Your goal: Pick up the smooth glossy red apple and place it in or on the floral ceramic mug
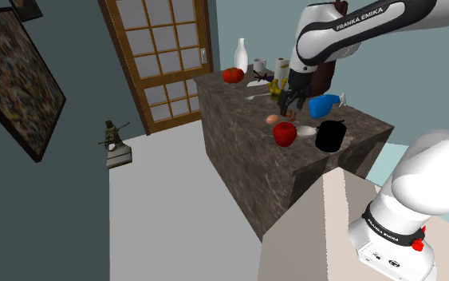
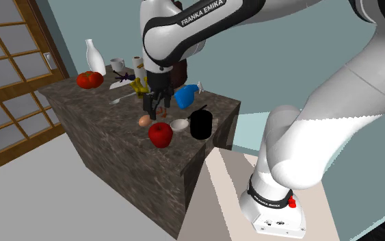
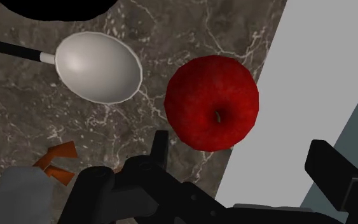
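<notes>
A glossy red apple [image 1: 285,133] [image 2: 160,134] [image 3: 212,102] sits on the dark marble counter [image 1: 238,120] close to its front edge. My gripper [image 1: 289,110] [image 2: 154,108] [image 3: 247,162] hangs open a little above and behind the apple, touching nothing. In the wrist view the apple lies just ahead of the fingers, nearer one finger [image 3: 160,147] than the other. A black mug [image 1: 330,136] [image 2: 200,124] stands upright beside the apple, on the stand's side. A pale mug and a pale roll stand at the counter's far end; I cannot make out a floral pattern on any mug.
A white spoon [image 1: 306,130] [image 3: 98,67] lies between apple and black mug, with an egg [image 1: 273,120] beside the apple. A blue object [image 1: 323,104], a white bottle [image 1: 241,54] and a red tomato-like fruit [image 1: 232,75] stand farther back. The counter drops to grey floor [image 1: 175,207] past the apple.
</notes>
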